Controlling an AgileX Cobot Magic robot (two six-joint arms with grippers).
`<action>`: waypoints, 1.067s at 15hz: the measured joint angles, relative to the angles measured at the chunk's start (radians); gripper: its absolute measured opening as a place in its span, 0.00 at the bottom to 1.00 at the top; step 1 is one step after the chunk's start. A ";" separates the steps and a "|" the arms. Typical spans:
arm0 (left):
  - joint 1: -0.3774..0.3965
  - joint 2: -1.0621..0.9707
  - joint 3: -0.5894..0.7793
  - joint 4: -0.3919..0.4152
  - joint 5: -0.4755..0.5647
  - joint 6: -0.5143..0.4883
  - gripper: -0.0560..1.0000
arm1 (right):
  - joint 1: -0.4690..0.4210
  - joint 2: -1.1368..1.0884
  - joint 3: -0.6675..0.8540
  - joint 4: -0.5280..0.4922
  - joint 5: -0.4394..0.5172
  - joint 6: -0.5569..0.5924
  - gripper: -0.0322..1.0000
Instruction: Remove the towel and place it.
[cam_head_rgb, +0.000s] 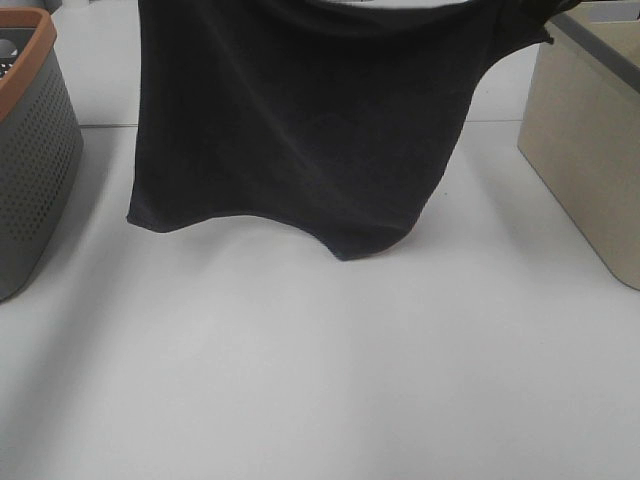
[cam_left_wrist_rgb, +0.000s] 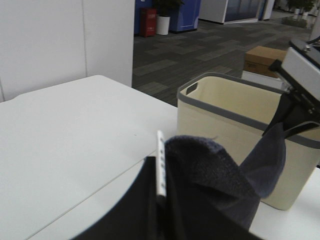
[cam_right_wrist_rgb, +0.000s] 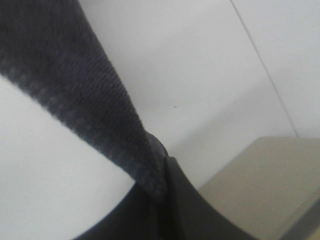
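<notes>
The dark charcoal towel (cam_head_rgb: 300, 130) hangs spread in the air above the white table (cam_head_rgb: 320, 390), its lower hem well off the surface. Both grippers hold it by the upper corners, the left one out of the exterior view, the right one's fingers just showing at its top right edge. In the left wrist view my left gripper (cam_left_wrist_rgb: 161, 210) is shut on one towel corner (cam_left_wrist_rgb: 210, 170), with the small white tag (cam_left_wrist_rgb: 160, 165) at the pinch. My right gripper (cam_left_wrist_rgb: 292, 125) holds the other corner further off. In the right wrist view the right gripper (cam_right_wrist_rgb: 162, 200) is shut on the towel (cam_right_wrist_rgb: 75, 85).
A grey perforated basket with an orange rim (cam_head_rgb: 30, 150) stands at the table's left edge. A beige bin with a grey rim (cam_head_rgb: 590, 150) stands at the right and also shows in the left wrist view (cam_left_wrist_rgb: 225, 105) and the right wrist view (cam_right_wrist_rgb: 270, 185).
</notes>
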 joint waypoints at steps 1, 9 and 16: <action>0.009 0.000 0.016 -0.011 -0.003 0.026 0.05 | 0.000 0.012 -0.013 -0.068 -0.005 -0.057 0.05; 0.011 0.148 -0.081 -0.024 -0.034 0.130 0.05 | -0.001 0.026 -0.018 -0.111 -0.265 -0.100 0.05; 0.011 0.442 -0.452 -0.024 -0.041 0.130 0.05 | -0.001 0.124 -0.020 -0.213 -0.469 0.087 0.05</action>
